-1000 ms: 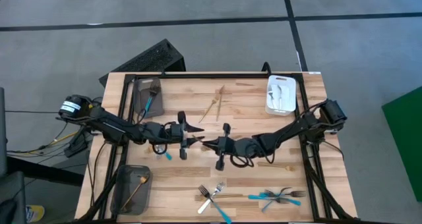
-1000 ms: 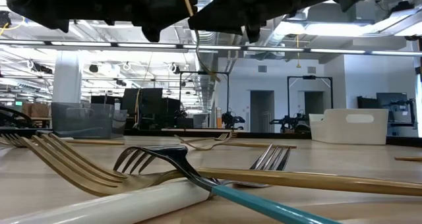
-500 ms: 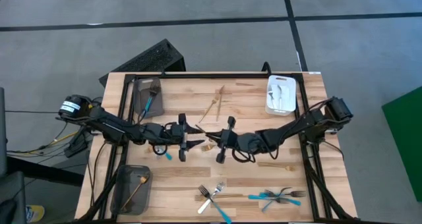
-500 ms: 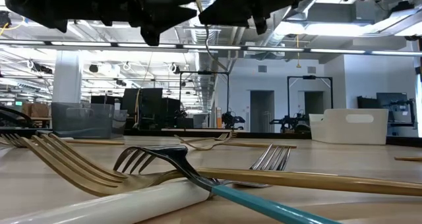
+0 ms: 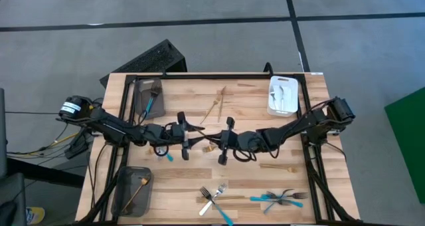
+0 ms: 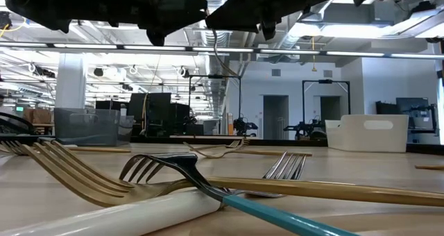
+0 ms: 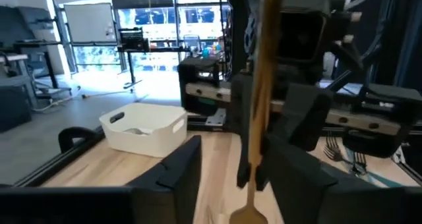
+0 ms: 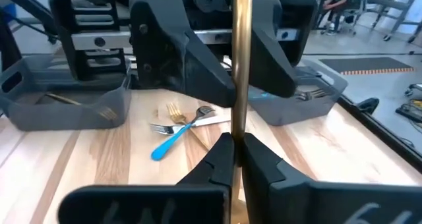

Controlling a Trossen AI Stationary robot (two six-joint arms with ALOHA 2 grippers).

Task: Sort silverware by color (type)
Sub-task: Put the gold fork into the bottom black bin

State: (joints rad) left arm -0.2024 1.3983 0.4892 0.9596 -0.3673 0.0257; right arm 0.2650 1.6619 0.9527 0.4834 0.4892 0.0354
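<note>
a: where's the slim gold metal utensil (image 8: 241,59)?

b: upright above mid-surface, right pincer (image 8: 235,151) clenched on its handle.

a: and the left pincer (image 7: 227,161)?

b: facing it, released, fingers either side of the vertical shaft, both arms equally near.

bright, even light; wrist foregrounds blurred.

Moved closer together above the counter's middle: left gripper (image 5: 192,143) and right gripper (image 5: 214,145), now almost tip to tip. Held with the right gripper: the gold utensil (image 8: 241,66), now between the left fingers (image 7: 181,168), spread wider.
</note>
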